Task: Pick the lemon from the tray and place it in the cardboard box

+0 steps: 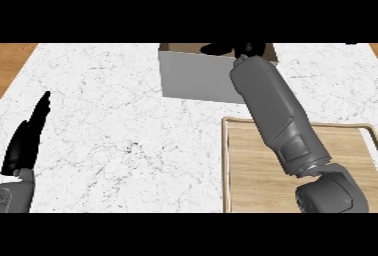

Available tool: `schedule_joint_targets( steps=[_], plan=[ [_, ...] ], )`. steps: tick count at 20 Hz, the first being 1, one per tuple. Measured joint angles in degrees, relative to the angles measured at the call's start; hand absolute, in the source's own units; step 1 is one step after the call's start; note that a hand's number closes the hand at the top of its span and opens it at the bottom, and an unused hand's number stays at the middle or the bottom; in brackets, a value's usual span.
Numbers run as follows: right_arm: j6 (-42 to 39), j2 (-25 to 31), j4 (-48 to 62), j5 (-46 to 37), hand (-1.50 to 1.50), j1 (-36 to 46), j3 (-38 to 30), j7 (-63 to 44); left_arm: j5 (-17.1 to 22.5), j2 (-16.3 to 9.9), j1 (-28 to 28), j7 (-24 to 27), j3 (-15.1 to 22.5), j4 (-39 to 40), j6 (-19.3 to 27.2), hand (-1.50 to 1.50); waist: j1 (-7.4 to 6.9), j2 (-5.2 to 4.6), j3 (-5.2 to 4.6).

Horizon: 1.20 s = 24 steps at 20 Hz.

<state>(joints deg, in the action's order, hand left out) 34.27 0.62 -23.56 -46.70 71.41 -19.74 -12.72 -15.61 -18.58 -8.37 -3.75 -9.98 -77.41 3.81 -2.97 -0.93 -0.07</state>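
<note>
The cardboard box (196, 76) stands at the back of the counter, its grey front wall facing me. My right forearm stretches up from the lower right, across the wooden tray (251, 192), to the box. My right hand (249, 49) is over the box's open top, partly cut off by the view's upper edge. No lemon shows anywhere; the tray's visible part is bare, and the arm hides a strip of it. My left hand (26, 135) rests open at the left edge, fingers pointing up.
The white marble counter (111, 130) spreads between the left hand and the tray. A wooden surface (13, 62) shows beyond the counter's left edge at the top left.
</note>
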Motion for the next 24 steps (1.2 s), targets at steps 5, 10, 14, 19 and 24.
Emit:
schedule_joint_targets(
  steps=[5, 10, 14, 19, 24],
  plan=[
    [2.81, 1.14, -3.18, 5.19, -1.5, -0.71, -3.65, 5.84, -0.15, 0.11, 0.55, 0.2, -0.66, 0.55, 0.58, 0.0, 1.07, 0.3, 0.07],
    [-0.15, 3.05, -9.26, 11.0, -1.5, -4.8, -5.83, 10.83, 0.37, -0.91, 1.17, 1.22, -2.16, 1.85, 0.1, 0.0, 2.39, 0.79, 0.08],
    [-4.32, 5.24, -17.41, 13.37, -1.5, -9.92, -5.42, 9.07, 0.06, -0.43, 2.38, 0.4, -2.35, 0.77, 0.72, 0.0, 3.56, 1.31, 0.07],
    [-10.1, 8.43, -30.03, 15.48, -1.5, -19.58, -4.52, 5.72, 0.5, -0.89, 3.83, 0.81, -3.21, 0.06, 0.29, 0.0, 4.46, 1.61, 0.06],
    [-19.09, 12.43, -44.49, 19.37, -1.5, -31.49, -4.47, 3.39, 0.17, -0.39, 4.0, -0.05, -3.12, -0.54, 0.65, 0.0, 4.91, 1.65, 0.04]
  ],
)
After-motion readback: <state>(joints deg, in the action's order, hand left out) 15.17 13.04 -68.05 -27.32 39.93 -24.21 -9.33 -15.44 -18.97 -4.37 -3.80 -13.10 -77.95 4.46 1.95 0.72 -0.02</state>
